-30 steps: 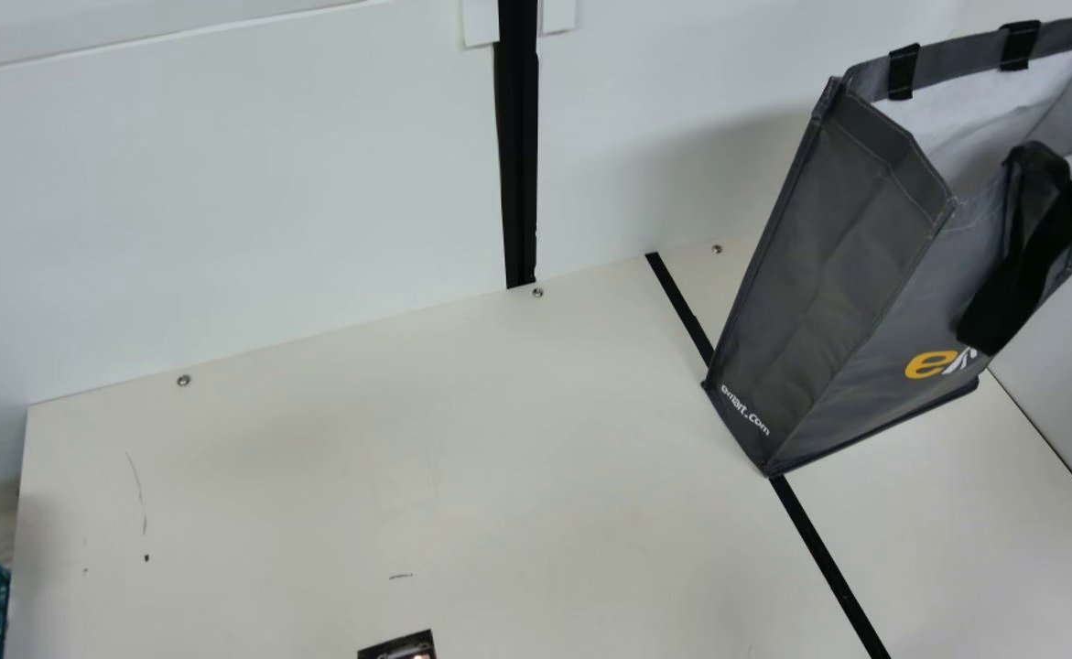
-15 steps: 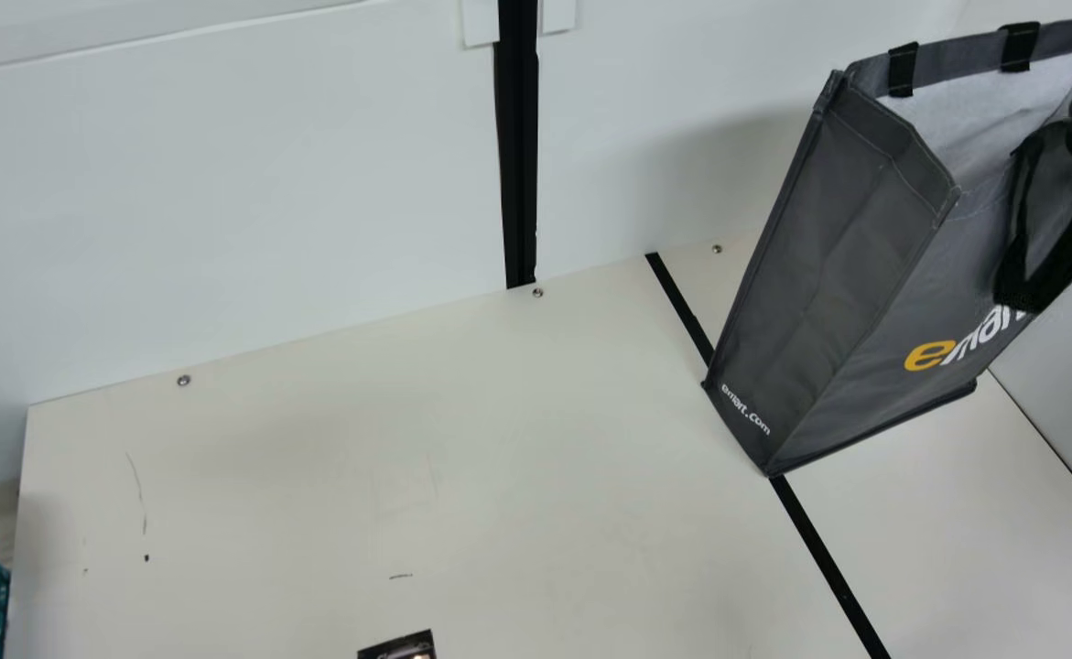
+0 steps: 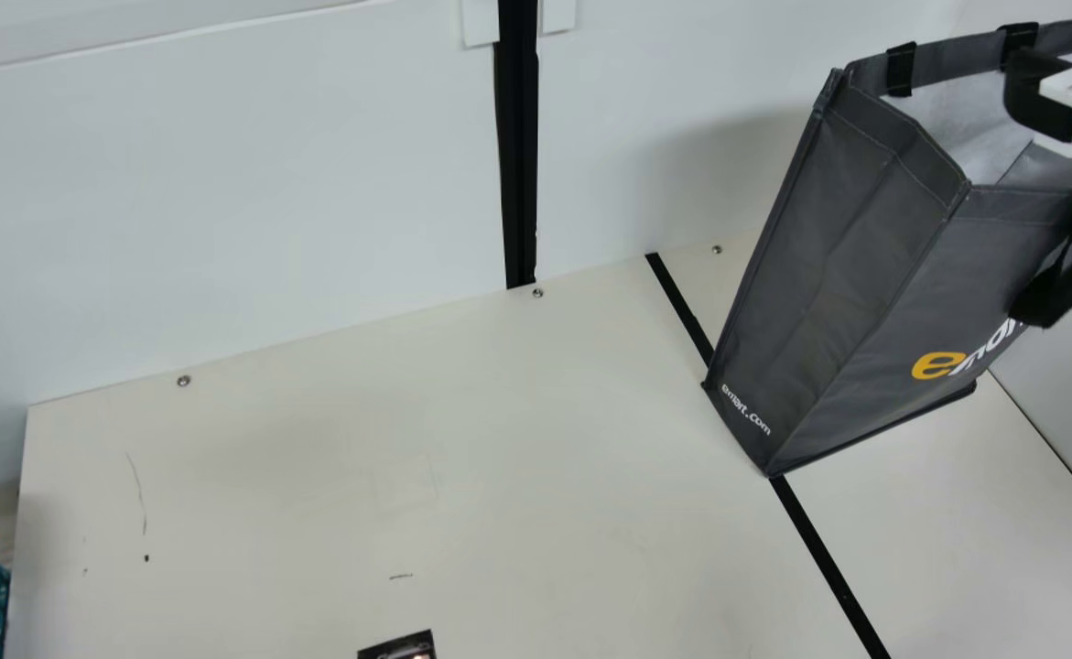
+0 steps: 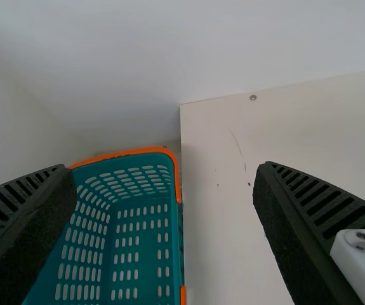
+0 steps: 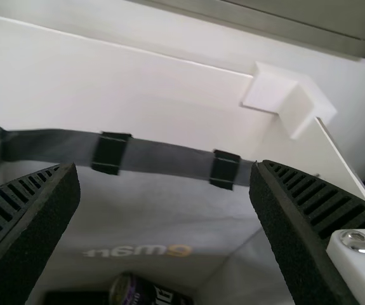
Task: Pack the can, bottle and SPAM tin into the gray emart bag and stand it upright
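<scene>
While R claw [image 3: 1034, 96] is over bag [image 3: 838, 275], teal basket [image 4: 163, 150] sits beside tbl [image 3: 407, 458].

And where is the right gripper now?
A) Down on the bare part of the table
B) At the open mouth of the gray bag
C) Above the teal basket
B: the right wrist view looks into the gray bag between the parted fingers of the right gripper.
</scene>
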